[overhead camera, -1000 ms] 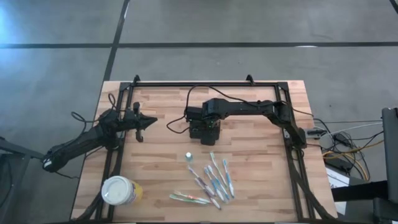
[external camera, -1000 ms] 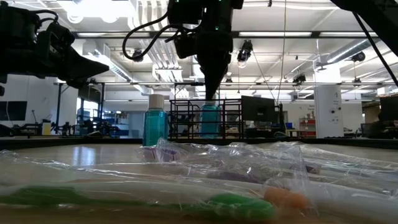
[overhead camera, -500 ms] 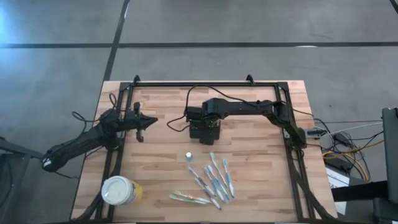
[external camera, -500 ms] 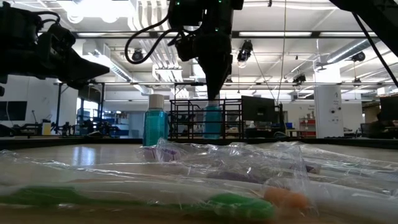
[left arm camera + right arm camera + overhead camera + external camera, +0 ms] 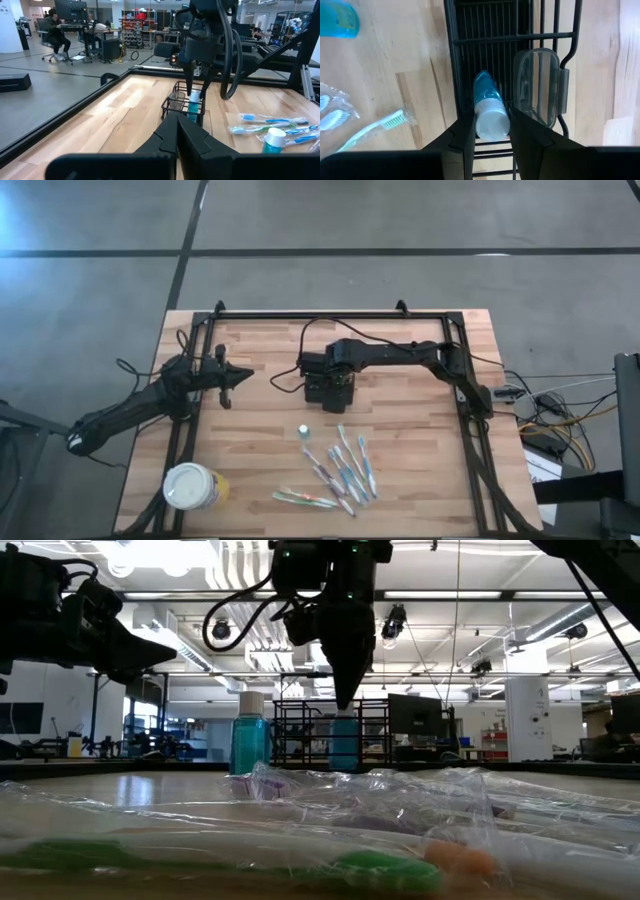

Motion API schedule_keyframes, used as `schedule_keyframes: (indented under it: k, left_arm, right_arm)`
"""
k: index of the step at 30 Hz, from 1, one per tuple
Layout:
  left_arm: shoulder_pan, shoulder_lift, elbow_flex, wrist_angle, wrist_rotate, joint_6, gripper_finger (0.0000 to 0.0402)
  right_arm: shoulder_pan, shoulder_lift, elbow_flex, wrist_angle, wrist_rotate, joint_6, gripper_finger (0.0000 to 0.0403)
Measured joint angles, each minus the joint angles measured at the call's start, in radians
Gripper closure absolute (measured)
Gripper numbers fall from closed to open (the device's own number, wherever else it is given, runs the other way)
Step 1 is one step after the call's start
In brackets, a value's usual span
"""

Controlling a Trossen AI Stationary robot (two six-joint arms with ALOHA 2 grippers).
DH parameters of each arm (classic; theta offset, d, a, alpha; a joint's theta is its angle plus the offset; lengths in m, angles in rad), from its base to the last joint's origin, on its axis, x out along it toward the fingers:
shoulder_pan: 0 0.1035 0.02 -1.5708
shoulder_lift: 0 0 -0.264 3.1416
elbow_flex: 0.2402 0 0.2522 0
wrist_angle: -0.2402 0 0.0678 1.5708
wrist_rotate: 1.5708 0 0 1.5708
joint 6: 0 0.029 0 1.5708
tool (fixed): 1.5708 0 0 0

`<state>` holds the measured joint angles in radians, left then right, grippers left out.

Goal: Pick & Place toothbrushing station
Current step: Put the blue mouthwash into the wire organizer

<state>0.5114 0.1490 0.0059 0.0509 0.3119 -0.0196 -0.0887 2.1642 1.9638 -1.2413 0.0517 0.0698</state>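
Lower than a second ago, the right hand (image 5: 345,700) has carried its small blue bottle (image 5: 489,107) down into the black wire caddy (image 5: 327,389); otherwise the scene looks unchanged. Seen from above, the caddy stands on the wooden bench (image 5: 400,430) near its middle, towards the far side, with the right arm reaching across to it from the right. The right wrist view shows that hand's two fingers (image 5: 465,132) partly spread and pressed against either side of the bottle's white cap, holding the bottle upright inside one of the caddy's compartments. A clear plastic lidded case (image 5: 540,87) sits in the compartment just beside it.

The left hand (image 5: 240,377) waits above the left part of the bench, well apart from the caddy, with its fingers (image 5: 190,137) closed together and holding nothing.

Nearer the front edge, a second small blue bottle with a white cap (image 5: 304,431) stands by itself. Just beside it lie several toothbrushes in clear wrappers (image 5: 345,470), spread in a loose fan. At the front left corner stands a round yellow cup with a white lid (image 5: 190,486). Behind the bench, the left wrist view shows a workshop where a person (image 5: 55,30) sits at a desk.
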Motion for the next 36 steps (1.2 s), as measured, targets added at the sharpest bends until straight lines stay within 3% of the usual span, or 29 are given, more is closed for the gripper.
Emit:
schedule_keyframes:
  k: [13, 25, 36]
  left_arm:
    - [0.0, 0.0, 0.0, 0.0, 0.0, 0.0, 0.0396]
    - [0.0, 0.013, 0.0, 0.0, 0.0, 0.0, 0.0396]
    - [0.0, 0.02, 0.0, 0.0, 0.0, 0.001, 0.0396]
  right_arm:
    - [-0.005, -0.005, -0.028, 0.027, -0.007, -0.002, 0.0309]
    - [-0.011, 0.002, 0.011, 0.025, -0.01, 0.007, 0.0252]
    - [-0.011, 0.002, 0.009, 0.019, -0.008, 0.009, 0.0243]
